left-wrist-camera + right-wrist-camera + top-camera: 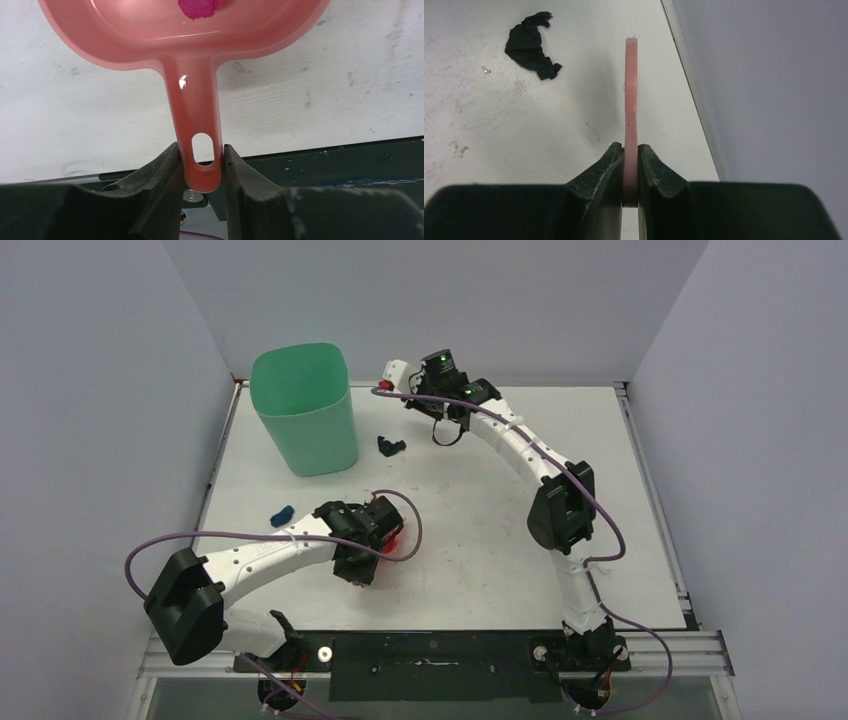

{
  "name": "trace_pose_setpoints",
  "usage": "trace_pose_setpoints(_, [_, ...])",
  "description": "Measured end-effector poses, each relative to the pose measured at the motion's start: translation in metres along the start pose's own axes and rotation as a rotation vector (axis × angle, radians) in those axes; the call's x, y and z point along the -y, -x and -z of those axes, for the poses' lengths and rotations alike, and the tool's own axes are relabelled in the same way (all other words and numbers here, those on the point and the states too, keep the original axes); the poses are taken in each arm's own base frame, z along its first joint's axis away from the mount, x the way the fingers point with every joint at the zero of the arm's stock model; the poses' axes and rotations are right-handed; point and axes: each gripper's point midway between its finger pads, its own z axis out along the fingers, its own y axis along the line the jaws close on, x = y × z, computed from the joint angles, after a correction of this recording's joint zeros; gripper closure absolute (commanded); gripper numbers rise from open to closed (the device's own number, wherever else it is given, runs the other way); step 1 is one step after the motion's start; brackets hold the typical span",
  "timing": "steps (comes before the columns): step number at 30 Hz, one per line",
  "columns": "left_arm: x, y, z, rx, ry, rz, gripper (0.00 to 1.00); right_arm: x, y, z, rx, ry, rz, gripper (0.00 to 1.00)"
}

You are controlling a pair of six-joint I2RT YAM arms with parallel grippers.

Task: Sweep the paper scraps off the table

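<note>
My left gripper (pixel 200 161) is shut on the handle of the pink dustpan (pixel 150 35). A magenta paper scrap (pixel 199 7) lies in its pan. In the top view this gripper (pixel 360 560) is at the table's middle left, and only a red bit of the dustpan (pixel 398 537) shows under the arm. My right gripper (pixel 630 155) is shut on the pink brush (pixel 631 95), seen edge-on, at the far edge (pixel 410 385). A black scrap (pixel 531 45) lies left of the brush; it also shows in the top view (pixel 391 446). A blue scrap (pixel 281 512) lies left of my left gripper.
A tall green bin (pixel 302 410) stands at the back left of the white table (pixel 480 540). Grey walls close in the back and both sides. A metal rail (pixel 655 500) runs along the right edge. The black base plate (pixel 430 665) lies along the near edge.
</note>
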Motion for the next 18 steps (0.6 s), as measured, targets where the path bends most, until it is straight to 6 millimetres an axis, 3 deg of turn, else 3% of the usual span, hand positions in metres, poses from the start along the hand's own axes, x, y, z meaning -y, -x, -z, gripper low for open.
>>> trace_pose_setpoints(4, [-0.008,-0.007,-0.002,-0.026,0.004,0.029,1.00,-0.015,-0.002,-0.036,-0.009,0.021,0.056,0.95])
trace_pose_setpoints(9, [-0.011,-0.008,-0.004,-0.049,-0.013,0.066,1.00,-0.050,-0.013,-0.062,-0.026,0.138,0.109,0.95])
trace_pose_setpoints(14, [-0.008,-0.010,-0.010,-0.083,-0.021,0.071,1.00,-0.080,-0.012,-0.057,-0.014,0.236,0.225,0.95])
trace_pose_setpoints(18, [-0.004,-0.010,-0.017,-0.109,-0.024,0.065,1.00,-0.130,-0.011,-0.028,-0.003,0.349,0.329,0.95])
